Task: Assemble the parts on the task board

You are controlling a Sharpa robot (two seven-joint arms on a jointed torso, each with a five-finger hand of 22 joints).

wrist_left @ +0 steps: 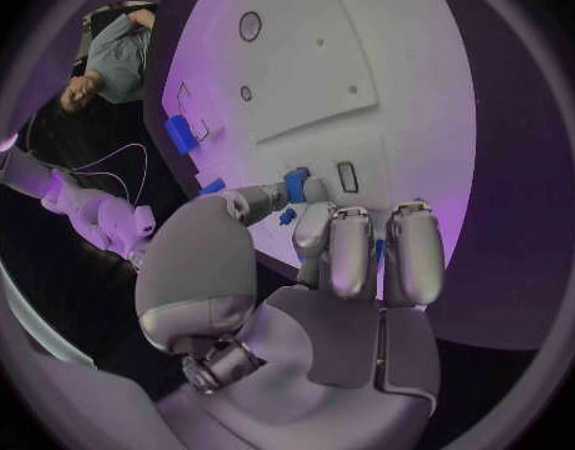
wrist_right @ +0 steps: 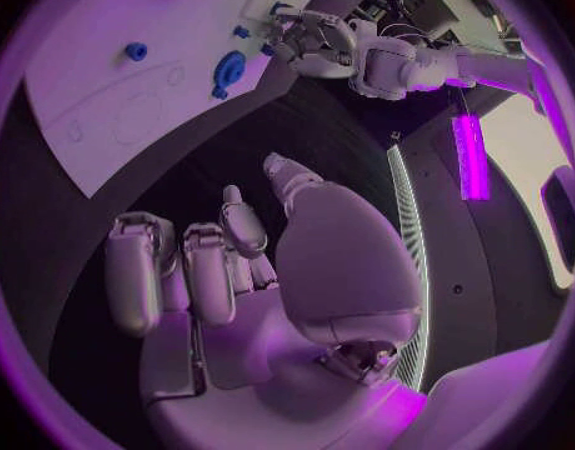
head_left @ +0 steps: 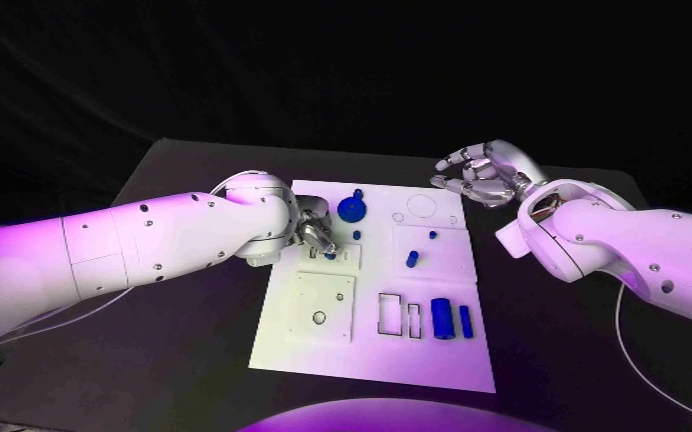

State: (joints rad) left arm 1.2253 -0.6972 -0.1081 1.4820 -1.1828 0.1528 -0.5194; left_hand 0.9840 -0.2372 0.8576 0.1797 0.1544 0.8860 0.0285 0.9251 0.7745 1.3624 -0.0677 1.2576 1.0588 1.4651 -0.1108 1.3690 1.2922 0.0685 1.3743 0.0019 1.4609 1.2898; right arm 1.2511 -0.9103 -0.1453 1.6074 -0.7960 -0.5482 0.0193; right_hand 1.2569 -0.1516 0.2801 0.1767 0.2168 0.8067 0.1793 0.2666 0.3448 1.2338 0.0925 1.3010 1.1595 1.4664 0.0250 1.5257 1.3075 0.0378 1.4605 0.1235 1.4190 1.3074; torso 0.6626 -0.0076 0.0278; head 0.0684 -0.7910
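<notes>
**Left hand grips a part on the board**

The silver left hand point(head_left: 317, 233) half hides the small blue block point(wrist_left: 296, 183) it pinches over the flat white task board point(head_left: 447, 352). The silver right hand point(head_left: 483, 174) hovers beside the board's far corner, fingers loosely curled, holding nothing.

task board point(head_left: 433, 352): white, flat, mid-table | parts point(head_left: 449, 319): blue, on it

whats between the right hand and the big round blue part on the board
In the head view, only bare white board: the right hand hovers past the task board far corner, and an empty circular outline lies between it and the round blue part.
</notes>
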